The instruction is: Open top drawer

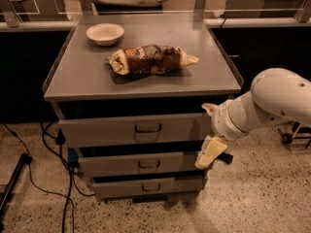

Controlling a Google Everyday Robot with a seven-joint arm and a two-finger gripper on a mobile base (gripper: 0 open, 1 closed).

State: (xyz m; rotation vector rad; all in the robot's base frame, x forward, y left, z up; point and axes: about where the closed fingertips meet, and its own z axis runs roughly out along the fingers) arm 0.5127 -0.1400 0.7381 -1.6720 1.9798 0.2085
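You have the top drawer point(112, 130) directly under the front edge of the grey tabletop point(87, 76), with a dark gap between the tabletop's lip and the drawer front. It is the widest front of the three, and its small dark loop handle point(147, 128) sits at centre, below the middle of the front edge. The middle drawer point(121, 164) and the bottom drawer point(121, 188) step down beneath it, each narrower than the one above and each with its own small handle. Your gripper point(210, 153) hangs below the tabletop's front right corner, at the right end of the drawer stack, level with the seam between the top and middle fronts, and its pale tip points down and to the left. It is well apart from the top drawer's handle, off to that handle's right. Whether the gripper is spread or closed does not show from this angle. The white arm point(272, 101) comes in from the right, past the tabletop's right edge. On the tabletop, a white bowl point(105, 33) sits near the back left corner, and a crumpled brown snack bag point(150, 59) lies about mid-surface with its long side parallel to the front edge. Dark cables point(48, 144) trail over the speckled floor below the left edge.
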